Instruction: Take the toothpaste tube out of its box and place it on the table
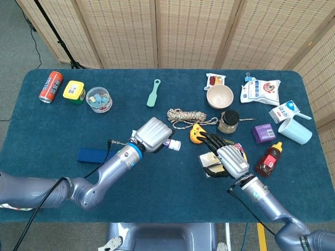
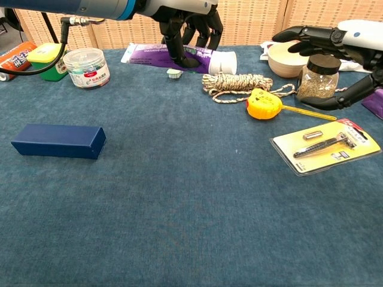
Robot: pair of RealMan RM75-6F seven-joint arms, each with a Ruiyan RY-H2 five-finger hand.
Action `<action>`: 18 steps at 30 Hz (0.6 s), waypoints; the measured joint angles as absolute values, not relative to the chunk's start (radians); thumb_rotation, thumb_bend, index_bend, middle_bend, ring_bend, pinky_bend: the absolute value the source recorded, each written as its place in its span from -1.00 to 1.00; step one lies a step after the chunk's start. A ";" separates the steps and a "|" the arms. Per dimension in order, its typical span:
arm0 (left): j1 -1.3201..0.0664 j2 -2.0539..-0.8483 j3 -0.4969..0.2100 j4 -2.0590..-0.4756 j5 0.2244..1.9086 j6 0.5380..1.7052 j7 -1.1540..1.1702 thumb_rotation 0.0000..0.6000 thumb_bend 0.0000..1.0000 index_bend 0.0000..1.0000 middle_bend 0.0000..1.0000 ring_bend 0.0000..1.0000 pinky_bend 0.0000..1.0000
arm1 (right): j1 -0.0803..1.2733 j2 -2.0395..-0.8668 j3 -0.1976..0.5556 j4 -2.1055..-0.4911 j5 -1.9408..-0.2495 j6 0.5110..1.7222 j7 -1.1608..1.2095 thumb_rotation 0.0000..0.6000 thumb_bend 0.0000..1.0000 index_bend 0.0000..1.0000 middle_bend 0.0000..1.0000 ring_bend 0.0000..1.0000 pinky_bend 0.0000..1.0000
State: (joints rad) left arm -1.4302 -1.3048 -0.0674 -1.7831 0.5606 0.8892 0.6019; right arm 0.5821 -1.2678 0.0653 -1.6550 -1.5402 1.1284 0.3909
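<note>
Purple toothpaste tube held aloft, clasped mid-body by left hand, well right of blue box. Right hand released, fingers spread. Tube judged light, soft, squashable; stiff capped end best gripped.

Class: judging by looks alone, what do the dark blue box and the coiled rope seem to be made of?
Blue box: probably matte cardboard, with crisp folded edges and no shine. Rope: apparently twisted natural or cotton fibre, beige, with visible strands.
</note>
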 measured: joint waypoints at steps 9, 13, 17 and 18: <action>-1.391 -1.276 -0.082 -1.799 0.591 0.897 0.582 1.00 0.79 0.24 0.21 0.28 0.20 | 0.554 -1.269 0.070 -1.627 -1.521 1.143 0.665 0.10 -0.63 -1.00 -1.00 -1.00 -1.00; -1.376 -1.268 -0.092 -1.806 0.609 0.903 0.570 1.00 0.78 0.24 0.21 0.28 0.21 | 0.537 -1.280 0.078 -1.603 -1.510 1.160 0.794 -0.05 -0.95 -1.00 -1.00 -1.00 -1.00; -1.362 -1.260 -0.106 -1.815 0.624 0.907 0.561 1.00 0.78 0.24 0.21 0.28 0.21 | 0.523 -1.296 0.089 -1.572 -1.504 1.177 0.909 -0.07 -1.00 -1.00 -1.00 -1.00 -1.00; -1.360 -1.259 -0.109 -1.817 0.625 0.908 0.560 1.00 0.78 0.24 0.21 0.28 0.21 | 0.519 -1.302 0.092 -1.563 -1.502 1.181 0.944 -0.07 -1.00 -1.00 -1.00 -1.00 -1.00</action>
State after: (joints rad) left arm -1.3604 -1.2589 -0.1093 -1.8174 0.6246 0.9076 0.5602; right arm 0.5192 -1.3017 0.0925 -1.5627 -1.5015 1.1812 0.9442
